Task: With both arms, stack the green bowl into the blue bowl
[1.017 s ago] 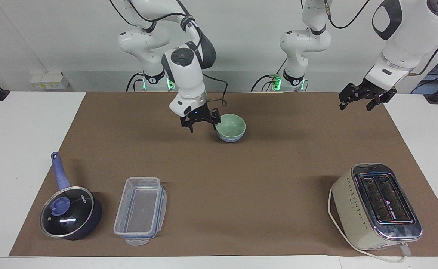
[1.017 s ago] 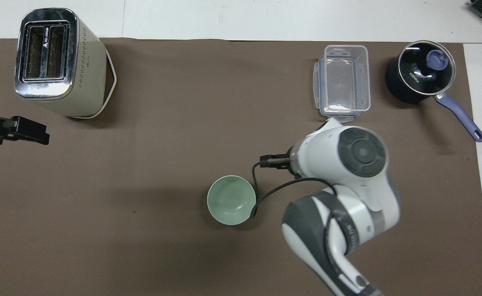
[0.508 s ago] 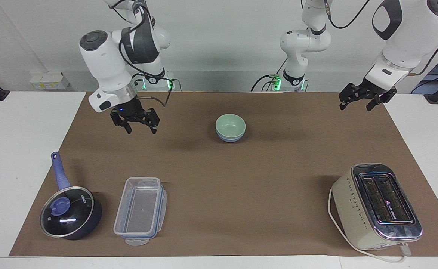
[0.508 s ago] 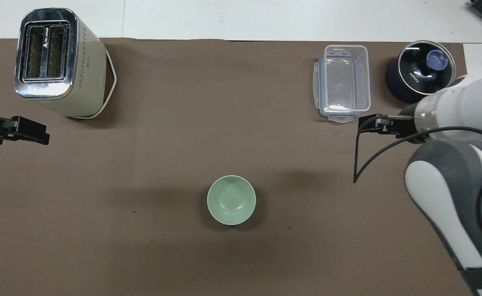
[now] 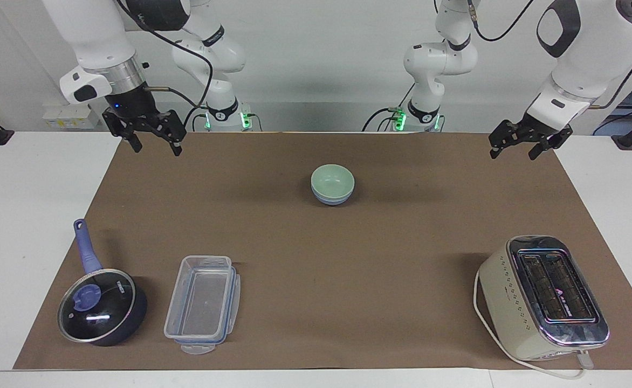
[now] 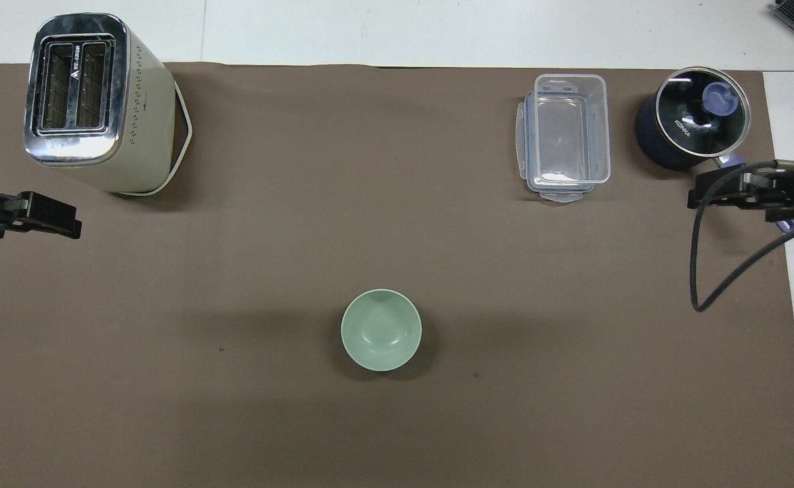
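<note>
The pale green bowl (image 5: 332, 179) sits nested in the light blue bowl (image 5: 331, 200) on the brown mat, at mid-table and near the robots. In the overhead view only the green bowl (image 6: 381, 330) shows; the blue bowl is hidden under it. My right gripper (image 5: 155, 146) is open and empty, raised over the mat's corner at the right arm's end, well apart from the bowls. It also shows in the overhead view (image 6: 698, 196). My left gripper (image 5: 512, 156) is open and empty, raised over the mat's edge at the left arm's end, and waits; it shows in the overhead view too (image 6: 65, 224).
A cream toaster (image 5: 542, 296) stands far from the robots at the left arm's end. A clear plastic container (image 5: 203, 303) and a dark pot with a blue handle and glass lid (image 5: 100, 304) stand far from the robots at the right arm's end.
My right gripper has drawn away from beside the stacked bowls, rising and swinging toward the right arm's end of the table. The bowls and the left arm have not moved.
</note>
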Robot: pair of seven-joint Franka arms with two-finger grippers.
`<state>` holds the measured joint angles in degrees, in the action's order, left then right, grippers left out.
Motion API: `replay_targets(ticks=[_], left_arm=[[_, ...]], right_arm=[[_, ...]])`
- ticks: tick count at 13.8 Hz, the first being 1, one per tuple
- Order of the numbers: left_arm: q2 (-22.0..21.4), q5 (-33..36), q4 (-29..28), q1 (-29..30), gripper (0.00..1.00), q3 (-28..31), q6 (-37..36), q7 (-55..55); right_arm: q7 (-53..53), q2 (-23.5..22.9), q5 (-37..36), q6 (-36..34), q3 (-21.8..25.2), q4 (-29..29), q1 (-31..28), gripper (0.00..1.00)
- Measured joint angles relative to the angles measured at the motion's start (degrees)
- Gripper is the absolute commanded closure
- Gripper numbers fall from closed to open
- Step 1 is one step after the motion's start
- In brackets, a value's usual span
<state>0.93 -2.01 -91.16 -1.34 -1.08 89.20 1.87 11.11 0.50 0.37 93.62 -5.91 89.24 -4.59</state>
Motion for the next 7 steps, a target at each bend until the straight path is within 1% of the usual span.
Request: replay_targets(ticks=[2, 7], left_arm=[[0.0, 0.0, 0.0, 0.0, 0.0, 0.0, 0.0, 0.0], [0.0, 0.0, 0.0, 0.0, 0.0, 0.0, 0.0, 0.0]], right_arm=[[0.0, -0.01, -2.0, -1.41, -0.83, -0.55, 0.48, 0.0], [0.02, 0.01, -2.23, -2.34, -1.59, -1.44, 4.01, 0.0]])
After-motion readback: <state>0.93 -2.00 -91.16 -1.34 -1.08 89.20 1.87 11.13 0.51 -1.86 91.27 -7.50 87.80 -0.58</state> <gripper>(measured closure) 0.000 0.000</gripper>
